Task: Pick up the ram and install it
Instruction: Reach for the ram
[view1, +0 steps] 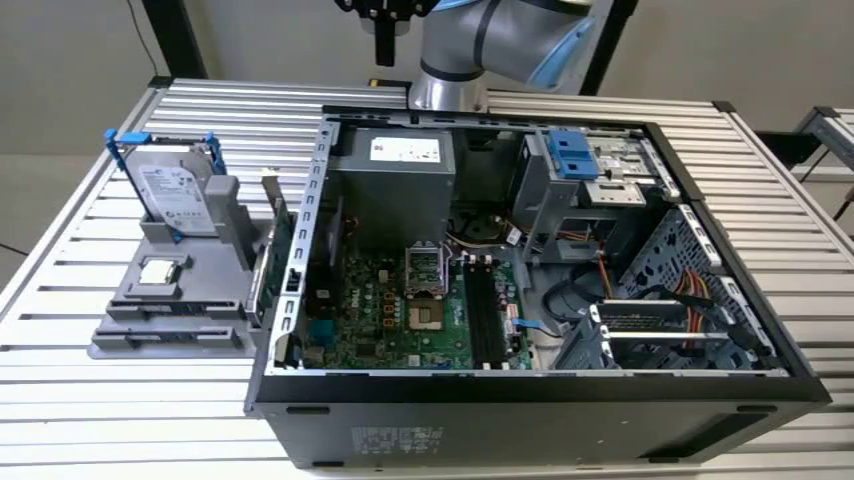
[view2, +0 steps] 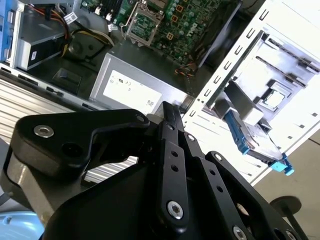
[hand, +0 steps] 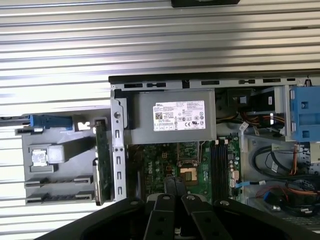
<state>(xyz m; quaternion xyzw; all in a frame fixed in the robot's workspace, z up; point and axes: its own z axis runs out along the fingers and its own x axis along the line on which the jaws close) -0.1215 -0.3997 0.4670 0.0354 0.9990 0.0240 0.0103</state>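
Gripper: the black gripper (view1: 384, 58) hangs high over the far edge of the computer case; its fingers are pressed together with nothing between them; in the first wrist view its tip (hand: 174, 182) sits over the motherboard, well apart from the ram.
Ram: the ram (hand: 100, 165) stands on its long edge in the two long slots at the near end of the grey holder; in the exterior view it is the pair of thin dark strips in those slots; not yet installed.
Grey holder: the grey holder (view1: 127, 338) lies on the table at the exterior view's left of the case; it carries the hard drive in a blue frame (view1: 174, 192) standing upright at its far end; the square silver processor chip (view1: 160, 270) lies flat in a recess nearer the middle.
Computer case: the computer case (view1: 534, 400) lies on its side with the panel off; inside are the grey power supply (view1: 394, 185) at the far wall, the green motherboard (view1: 387, 315) below it, the black memory slots (view1: 483, 318) running beside the processor socket (view1: 424, 268), a drive cage with a blue latch (view1: 574, 158), and orange cables (view1: 694, 300) at the exterior view's right.
Table: the slatted metal table (view1: 120, 430) bears both case and holder.
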